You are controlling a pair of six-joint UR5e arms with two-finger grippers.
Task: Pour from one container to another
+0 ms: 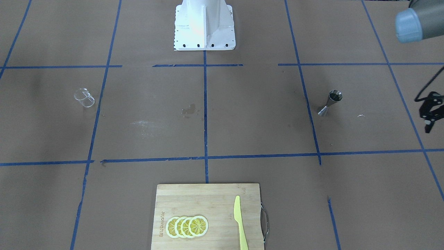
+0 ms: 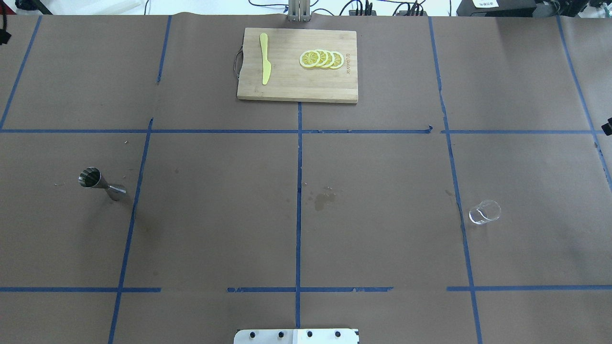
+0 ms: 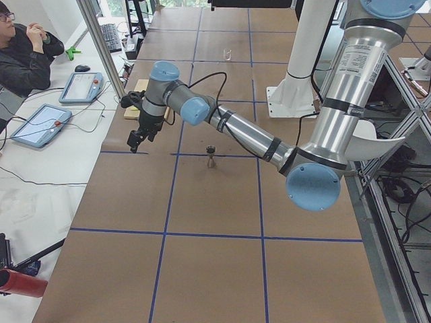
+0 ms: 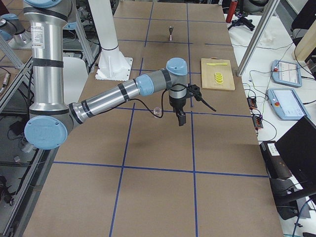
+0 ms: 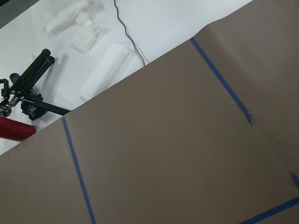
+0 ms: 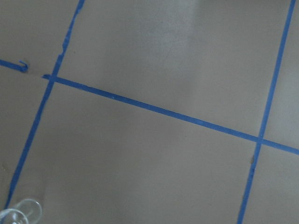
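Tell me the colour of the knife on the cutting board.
Pale yellow-green knife, lying on the wooden cutting board; clearest in the overhead exterior view.

The jigger (image 2: pixel 102 183) is standing far left on the tabletop (image 2: pixel 382 191), the cup (image 2: pixel 484 211) far right, the cutting board (image 2: pixel 297 86) lying beyond them.

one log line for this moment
stage: pre-grasp | clear cup: upright, untouched | jigger: upright, untouched | left gripper: aloft, empty | right gripper: aloft, empty | jaws: left open, right cannot tell

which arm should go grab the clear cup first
Right. The clear cup stands on the robot's right half, and the right gripper hangs near it; the left gripper is at the far end, near the jigger.
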